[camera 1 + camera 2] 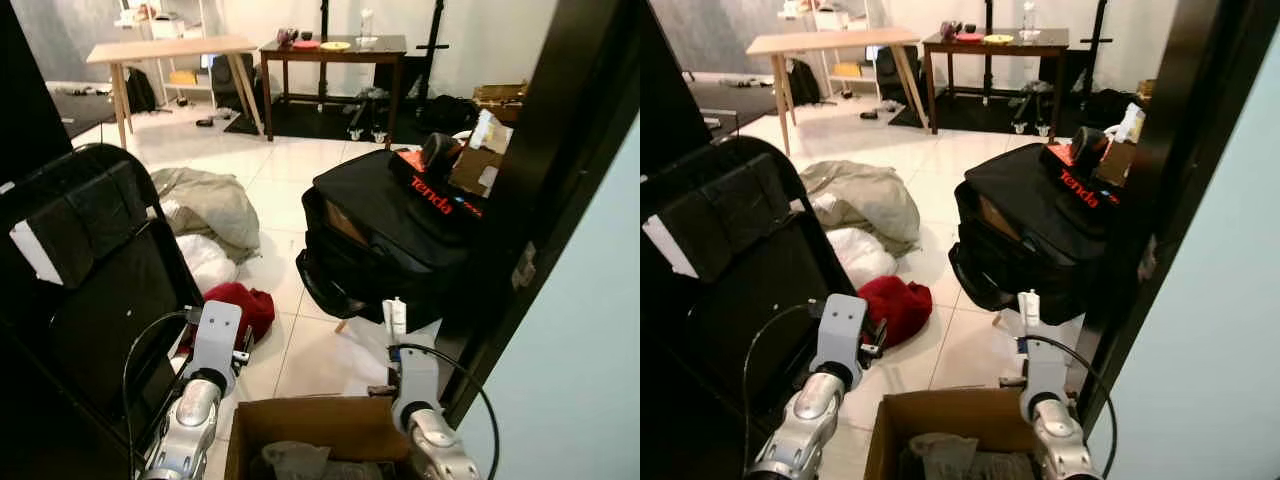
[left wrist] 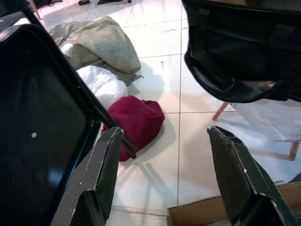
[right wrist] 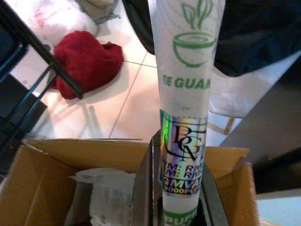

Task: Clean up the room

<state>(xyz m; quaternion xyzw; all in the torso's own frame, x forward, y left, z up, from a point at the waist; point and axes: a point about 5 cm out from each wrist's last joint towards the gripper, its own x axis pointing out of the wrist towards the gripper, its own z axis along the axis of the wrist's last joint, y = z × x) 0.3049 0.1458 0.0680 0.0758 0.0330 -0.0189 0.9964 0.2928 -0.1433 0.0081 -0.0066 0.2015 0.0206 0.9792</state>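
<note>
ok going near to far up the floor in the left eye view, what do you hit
cardboard box → red cloth → white bag → grey-green cloth → light wooden table

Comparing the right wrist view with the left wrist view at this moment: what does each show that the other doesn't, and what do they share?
Right wrist view alone: the right gripper shut on a white tube printed with a green teacup and "TIE GUAN", held above an open cardboard box with crumpled pale material inside.

Left wrist view alone: the left gripper open with nothing between its fingers, and a grey-green cloth heap on the floor.

Both: the red cloth on the white tiles, the white bundle beside it, a black chair frame, and the black bag.
</note>
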